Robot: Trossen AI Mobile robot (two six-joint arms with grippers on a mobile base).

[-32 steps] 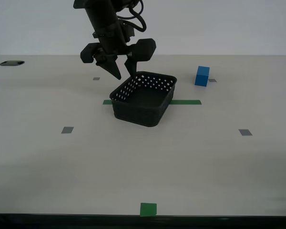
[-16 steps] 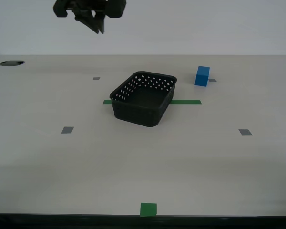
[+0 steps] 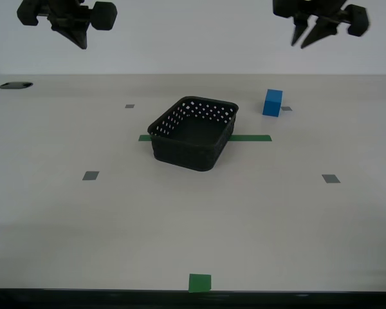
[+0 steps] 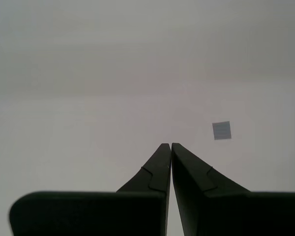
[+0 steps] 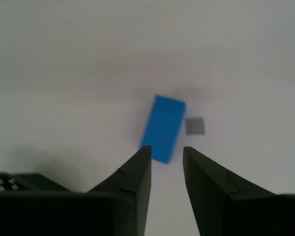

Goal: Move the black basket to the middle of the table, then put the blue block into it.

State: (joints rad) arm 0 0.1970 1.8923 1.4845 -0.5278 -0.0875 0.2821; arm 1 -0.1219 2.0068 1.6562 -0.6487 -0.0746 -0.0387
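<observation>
basket: our small rectangular black plastic basket point(image 3: 193, 132) with round holes in its sides sits upright on the wide off-white table point(image 3: 180, 219), astride the green tape strip point(image 3: 251, 138), which shows at both of its sides; a corner of it shows at the edge of the first wrist view point(image 5: 10, 181).
block: our small bright-blue rectangular block point(image 3: 273, 102) stands on the table beyond the basket and toward the exterior view's right of it, well apart from its rim, just beside a small grey square point(image 3: 287, 108); in the first wrist view the block point(image 5: 162, 128) lies ahead of the fingertips with the same grey square point(image 5: 195, 126) next to it.
first gripper: my first gripper point(image 5: 166, 150) hangs high above the block, seen in the exterior view point(image 3: 310, 36) up and to the right of the basket; its jaws stand a narrow way apart and hold nothing.
second gripper: my second gripper point(image 4: 170, 146) hangs high, up and to the exterior view's left of the basket point(image 3: 82, 44); its tips meet with nothing between them, over bare table with one grey square point(image 4: 221, 130) near.
other marks: a green square point(image 3: 200, 282) lies at the near table edge, in front of the basket.
</observation>
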